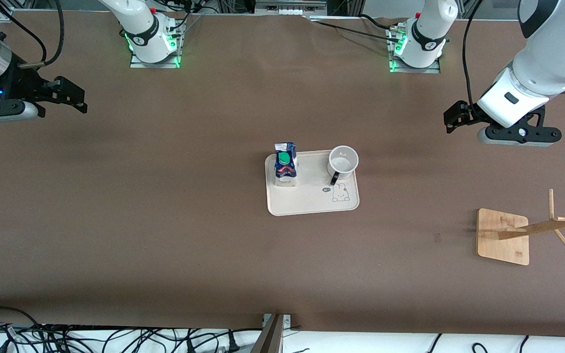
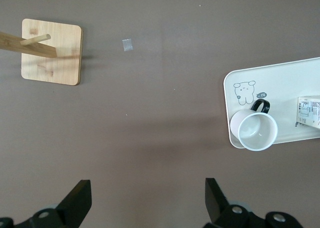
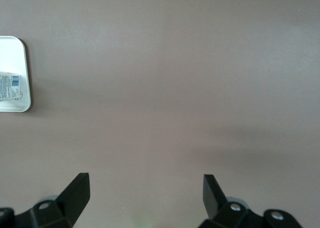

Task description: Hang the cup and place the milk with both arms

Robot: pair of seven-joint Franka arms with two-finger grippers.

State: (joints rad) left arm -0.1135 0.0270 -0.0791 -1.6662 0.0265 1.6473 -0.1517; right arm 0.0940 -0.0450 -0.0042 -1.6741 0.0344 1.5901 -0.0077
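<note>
Currently both grippers hang in the air with jaws spread wide, holding and touching nothing. Left gripper (image 2: pixel 145 200) is over bare tabletop toward the left arm's end of the table; right gripper (image 3: pixel 145 198) is over bare tabletop toward the right arm's end. At mid-table, the cream tray (image 1: pixel 312 203) carries the milk carton (image 1: pixel 285 169) and the cup (image 1: pixel 343 162), both upright and apart. A wooden cup rack (image 1: pixel 503 236) stands near the left arm's end, nearer the front camera.

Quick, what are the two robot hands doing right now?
Left gripper: open, holding nothing, over bare table.
Right gripper: open, holding nothing, over bare table.
</note>
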